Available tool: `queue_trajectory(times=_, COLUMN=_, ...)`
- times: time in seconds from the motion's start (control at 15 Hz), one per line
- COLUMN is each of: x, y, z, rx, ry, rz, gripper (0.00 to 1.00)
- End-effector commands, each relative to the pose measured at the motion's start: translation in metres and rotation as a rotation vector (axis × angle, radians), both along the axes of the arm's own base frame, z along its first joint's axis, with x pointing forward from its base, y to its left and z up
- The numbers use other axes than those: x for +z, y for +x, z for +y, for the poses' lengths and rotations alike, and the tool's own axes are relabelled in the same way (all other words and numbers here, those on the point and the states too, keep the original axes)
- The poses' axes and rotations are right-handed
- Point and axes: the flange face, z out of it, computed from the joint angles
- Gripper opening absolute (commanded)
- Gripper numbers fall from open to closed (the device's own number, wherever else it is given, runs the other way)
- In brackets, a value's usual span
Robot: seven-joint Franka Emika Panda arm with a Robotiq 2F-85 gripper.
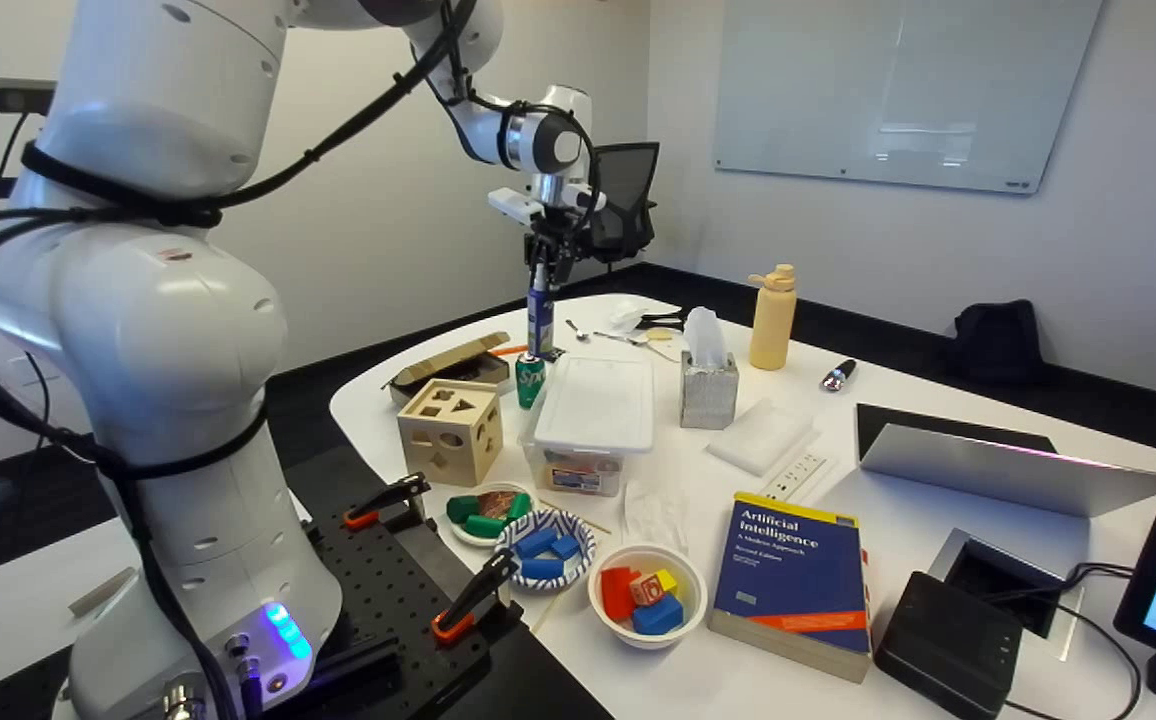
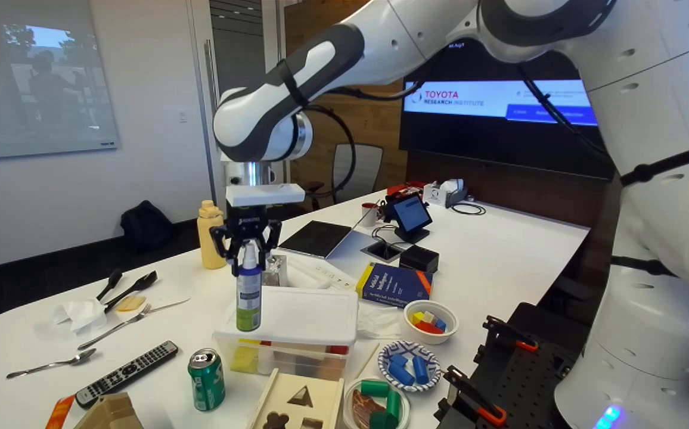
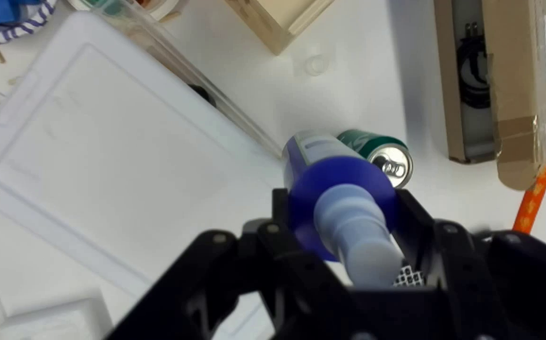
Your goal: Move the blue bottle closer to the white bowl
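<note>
The blue bottle (image 2: 249, 298) is a slim spray bottle with a pale nozzle and a label that is green at the bottom. My gripper (image 2: 251, 265) is shut on its upper part and holds it upright, raised above the table. It also shows in an exterior view (image 1: 540, 318) beyond the green can. In the wrist view the bottle's blue shoulder (image 3: 341, 172) sits between both fingertips (image 3: 344, 208). The white bowl (image 1: 606, 622) holds colored blocks and stands beside the blue book; it also shows in an exterior view (image 2: 422, 338). It is out of the wrist view.
A lidded plastic box (image 1: 598, 400) stands between the bottle and the bowl. A green can (image 2: 206, 381) is close to the bottle. A wooden shape box (image 1: 453, 430), tissue box (image 1: 708, 400), patterned bowl (image 1: 583, 565), book (image 1: 793, 570) and tan bottle (image 1: 774, 325) stand around.
</note>
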Motion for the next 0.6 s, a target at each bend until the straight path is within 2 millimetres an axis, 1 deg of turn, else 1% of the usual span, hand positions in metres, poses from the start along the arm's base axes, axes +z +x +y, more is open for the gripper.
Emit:
queue_trajectory(times=0.0, x=0.054, y=-0.021, z=-0.048, rx=-0.179, ry=-0.053, rz=-0.059, gripper=0.31)
queue_trajectory(times=0.07, x=0.060, y=-0.023, z=-0.066, rx=-0.232, ry=-0.050, rz=-0.061, gripper=0.31)
queue_trajectory(times=0.2, x=0.069, y=-0.031, z=-0.111, rx=-0.342, ry=-0.067, rz=-0.077, gripper=0.31)
queue_trajectory(times=0.33, x=0.077, y=-0.045, z=-0.162, rx=-0.451, ry=-0.085, rz=-0.085, gripper=0.31)
queue_trajectory(times=0.53, x=0.082, y=-0.069, z=-0.241, rx=-0.611, ry=-0.110, rz=-0.107, gripper=0.31)
